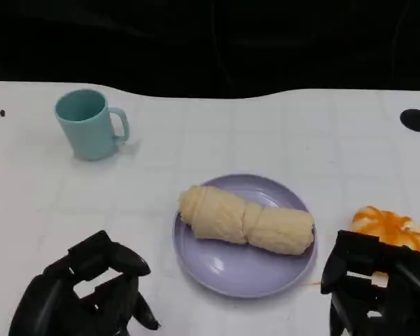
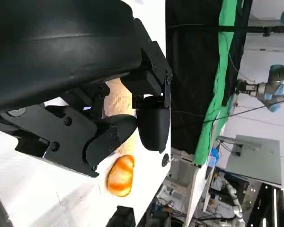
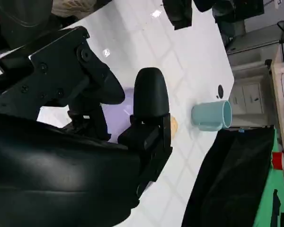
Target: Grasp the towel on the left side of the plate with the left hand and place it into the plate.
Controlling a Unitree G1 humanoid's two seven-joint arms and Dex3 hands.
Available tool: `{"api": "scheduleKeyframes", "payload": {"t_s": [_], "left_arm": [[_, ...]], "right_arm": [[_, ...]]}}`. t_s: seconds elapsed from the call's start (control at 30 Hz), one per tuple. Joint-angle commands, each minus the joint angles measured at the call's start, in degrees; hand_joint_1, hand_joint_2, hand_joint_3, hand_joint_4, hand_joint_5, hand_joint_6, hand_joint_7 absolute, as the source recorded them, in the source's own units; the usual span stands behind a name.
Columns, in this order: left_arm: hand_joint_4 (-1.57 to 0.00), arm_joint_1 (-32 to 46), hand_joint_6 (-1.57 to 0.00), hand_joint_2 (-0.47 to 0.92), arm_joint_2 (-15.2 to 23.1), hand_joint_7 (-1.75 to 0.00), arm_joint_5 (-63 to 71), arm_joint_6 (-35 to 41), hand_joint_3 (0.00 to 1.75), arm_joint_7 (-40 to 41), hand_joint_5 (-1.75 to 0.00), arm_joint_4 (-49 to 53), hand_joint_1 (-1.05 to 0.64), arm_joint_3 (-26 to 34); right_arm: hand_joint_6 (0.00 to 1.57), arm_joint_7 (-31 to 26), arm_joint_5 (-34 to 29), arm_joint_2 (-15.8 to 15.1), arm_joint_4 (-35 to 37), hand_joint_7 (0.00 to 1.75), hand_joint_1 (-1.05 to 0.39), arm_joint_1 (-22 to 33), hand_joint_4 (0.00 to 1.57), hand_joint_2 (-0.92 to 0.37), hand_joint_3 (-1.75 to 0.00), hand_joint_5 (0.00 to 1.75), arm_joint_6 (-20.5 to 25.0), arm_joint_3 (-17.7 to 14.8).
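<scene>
A rolled cream towel (image 1: 246, 222) lies across the lavender plate (image 1: 231, 276) at the table's middle, its left end reaching just over the rim. My left hand (image 1: 91, 290) hovers near the front edge, to the left of the plate and apart from it, fingers loosely bent with nothing in them. In the left wrist view the left hand (image 2: 85, 94) has the towel (image 2: 117, 99) beyond its fingers. My right hand (image 1: 378, 290) hovers at the front right, empty, beside the plate.
A teal mug (image 1: 91, 124) stands at the back left, handle to the right. An orange striped object (image 1: 392, 227) lies right of the plate, just beyond my right hand. The white table ends at a dark back edge (image 1: 210, 87).
</scene>
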Motion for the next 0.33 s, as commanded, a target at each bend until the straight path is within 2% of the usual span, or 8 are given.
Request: {"api": "scheduleKeyframes", "payload": {"t_s": [0.03, 0.3, 0.33], "left_arm": [[-0.88, 0.5, -0.80, 0.71, 0.6, -1.34, 0.3, -1.9, 0.84, -0.3, -1.46, 0.8, -0.15, 0.2], [-0.85, 1.0, -0.80, 0.72, 1.0, -1.32, -0.8, -2.3, 0.79, -0.7, -1.46, 1.1, -0.16, 0.9], [-0.85, 1.0, -0.80, 0.74, 1.1, -1.32, -0.8, -2.2, 0.74, -0.7, -1.47, 1.1, -0.16, 0.9]], "right_arm": [[0.62, 0.2, -0.6, -0.1, 0.2, 1.61, -0.07, 0.7, 0.74, -0.55, -1.30, 1.75, -1.2, 0.5], [0.61, -0.2, -1.0, -0.1, -0.9, 1.62, -0.06, 1.3, 0.72, -0.54, -1.32, 1.75, -0.7, 1.3], [0.61, -0.2, -1.0, 0.0, -1.0, 1.62, -0.05, 1.4, 0.72, -0.54, -1.33, 1.75, -0.7, 1.3]]}}
